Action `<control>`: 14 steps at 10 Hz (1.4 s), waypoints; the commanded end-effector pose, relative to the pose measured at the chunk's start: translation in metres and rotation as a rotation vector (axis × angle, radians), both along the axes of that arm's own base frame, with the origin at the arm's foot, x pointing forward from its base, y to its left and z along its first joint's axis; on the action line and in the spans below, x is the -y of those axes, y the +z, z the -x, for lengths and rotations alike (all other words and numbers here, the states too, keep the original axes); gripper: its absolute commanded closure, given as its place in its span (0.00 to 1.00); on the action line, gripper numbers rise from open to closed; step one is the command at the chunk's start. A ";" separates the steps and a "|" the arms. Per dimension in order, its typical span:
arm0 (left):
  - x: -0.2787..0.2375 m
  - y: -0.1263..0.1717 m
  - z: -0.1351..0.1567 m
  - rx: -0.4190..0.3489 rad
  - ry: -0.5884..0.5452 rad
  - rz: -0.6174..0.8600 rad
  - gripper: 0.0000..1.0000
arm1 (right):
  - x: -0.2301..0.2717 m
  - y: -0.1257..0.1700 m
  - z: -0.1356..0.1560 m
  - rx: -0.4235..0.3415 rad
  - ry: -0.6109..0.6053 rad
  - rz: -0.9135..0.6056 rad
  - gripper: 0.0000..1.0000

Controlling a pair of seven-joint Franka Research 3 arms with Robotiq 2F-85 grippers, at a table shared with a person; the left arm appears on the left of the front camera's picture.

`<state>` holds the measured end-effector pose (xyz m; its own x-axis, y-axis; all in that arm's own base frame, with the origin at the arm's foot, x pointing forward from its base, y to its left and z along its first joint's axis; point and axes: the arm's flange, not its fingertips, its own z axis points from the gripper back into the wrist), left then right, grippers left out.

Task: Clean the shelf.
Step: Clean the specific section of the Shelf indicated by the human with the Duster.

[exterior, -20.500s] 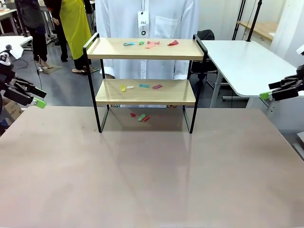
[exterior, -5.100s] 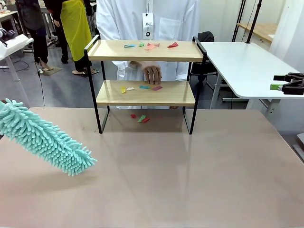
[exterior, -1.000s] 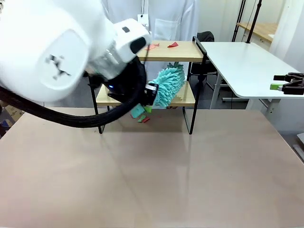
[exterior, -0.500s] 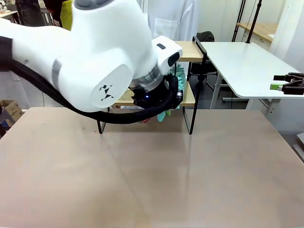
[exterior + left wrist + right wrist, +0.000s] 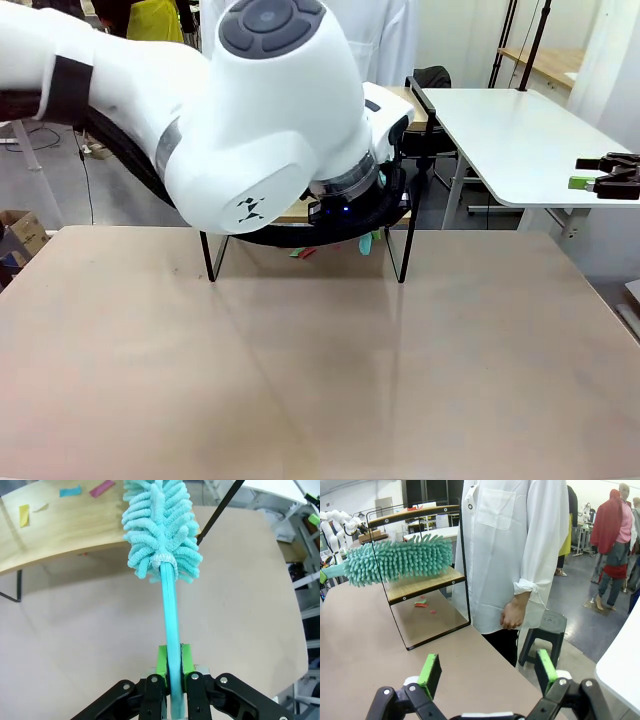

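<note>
Looking along the left gripper [image 5: 173, 660]: clamped tight on the thin handle of a teal duster [image 5: 162, 525], green pads [image 5: 161, 660] squeezed against either side of it. Fluffy head out front, sitting over the near edge of the shelf [image 5: 60, 530], at the end of the lower board by a black leg. Hard to say whether it's brushing the wood or just above it. So, shelf straight ahead of that gripper, near but apart, linked by the duster alone, with bare table [image 5: 75, 630] underneath. Also spotting a yellow scrap [image 5: 24, 515], a blue scrap [image 5: 70, 491] and a pink scrap [image 5: 102, 487] on that same board, off to one side of the head. From the front, mostly just the big white left arm [image 5: 260, 120] blocking the shelf, with its right end poking out and some red and green bits [image 5: 305, 252] on the table below. Over to the right gripper [image 5: 488, 672]: jaws spread wide, gripping nothing, well apart from the shelf, out past its right end next to a white side table [image 5: 520, 130]. From that wrist, shelf seen end-on ahead, duster head lying between the two boards just above the lower one, and a person [image 5: 515, 545] in a white coat right behind it, hand [image 5: 512, 615] hanging down.
</note>
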<state>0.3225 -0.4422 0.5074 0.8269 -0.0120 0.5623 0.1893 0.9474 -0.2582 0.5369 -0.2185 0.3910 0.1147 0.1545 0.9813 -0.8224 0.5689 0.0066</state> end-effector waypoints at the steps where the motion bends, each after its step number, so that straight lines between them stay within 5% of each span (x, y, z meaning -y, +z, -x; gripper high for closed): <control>1: 0.024 -0.006 -0.010 0.062 0.047 0.014 0.87 | -0.002 0.003 0.000 -0.015 -0.002 0.004 0.00; 8: 0.040 -0.038 -0.022 -0.008 0.015 0.012 0.87 | -0.002 0.003 0.000 -0.015 -0.002 0.004 0.00; 14: 0.017 -0.038 -0.025 -0.087 -0.028 -0.023 0.87 | -0.002 0.003 0.000 -0.015 -0.002 0.004 0.00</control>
<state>0.3448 -0.4670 0.4642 0.8520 -0.0310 0.5226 0.1964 0.9443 -0.2642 0.5369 -0.2185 0.3910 0.1147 0.1544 0.9813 -0.8224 0.5689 0.0066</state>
